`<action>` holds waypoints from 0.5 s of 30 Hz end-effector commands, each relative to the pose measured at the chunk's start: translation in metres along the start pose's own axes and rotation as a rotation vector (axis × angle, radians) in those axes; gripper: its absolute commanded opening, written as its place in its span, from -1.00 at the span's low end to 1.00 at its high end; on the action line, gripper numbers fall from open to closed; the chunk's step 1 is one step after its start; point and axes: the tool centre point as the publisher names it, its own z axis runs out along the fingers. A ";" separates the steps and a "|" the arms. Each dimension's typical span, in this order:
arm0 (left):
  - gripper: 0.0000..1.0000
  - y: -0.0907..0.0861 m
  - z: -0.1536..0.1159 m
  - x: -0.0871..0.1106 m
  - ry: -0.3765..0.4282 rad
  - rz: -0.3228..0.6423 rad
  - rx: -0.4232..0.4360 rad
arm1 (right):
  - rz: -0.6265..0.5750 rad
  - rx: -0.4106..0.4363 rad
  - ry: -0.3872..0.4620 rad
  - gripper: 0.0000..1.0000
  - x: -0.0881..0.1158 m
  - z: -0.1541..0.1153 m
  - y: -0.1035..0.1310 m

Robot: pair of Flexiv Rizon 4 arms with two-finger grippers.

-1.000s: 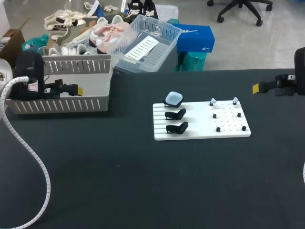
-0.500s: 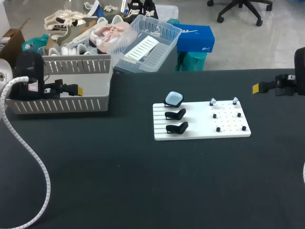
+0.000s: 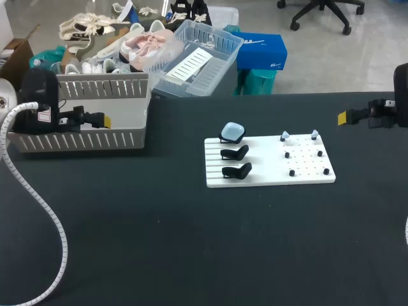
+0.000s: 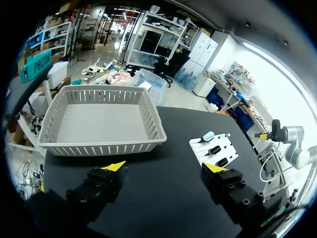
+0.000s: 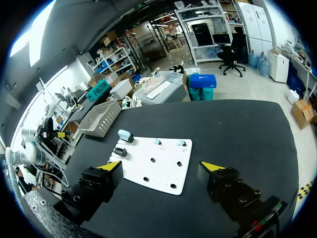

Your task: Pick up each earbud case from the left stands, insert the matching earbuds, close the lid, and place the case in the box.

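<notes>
My left pincer (image 4: 165, 167) and right pincer (image 5: 160, 165) are hanging spread apart, gripping nothing. The pale blue earbud case (image 3: 233, 132) is sitting on the white board (image 3: 268, 178), at its rear left corner.

1. A board (image 3: 268, 171) is set on the table (image 3: 191, 242), right of the middle.
2. Three stands (image 3: 234, 153) are lined front to back on the board's left part; an earbud case (image 3: 232, 132) is seated on the rearmost.
3. Two earbuds (image 3: 285, 136) are placed on the board's rear right.
4. A basket (image 3: 83, 137) is placed at the table's rear left, well apart from the board.
</notes>
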 end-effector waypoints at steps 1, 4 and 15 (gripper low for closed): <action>1.00 0.000 0.000 -0.001 0.004 0.000 -0.001 | -0.002 -0.005 0.001 1.00 0.000 0.000 -0.002; 1.00 0.000 0.000 -0.001 0.004 0.000 -0.001 | -0.002 -0.005 0.001 1.00 0.000 0.000 -0.002; 1.00 -0.007 0.005 -0.001 0.009 0.058 0.029 | -0.002 -0.005 0.001 1.00 0.000 0.000 -0.002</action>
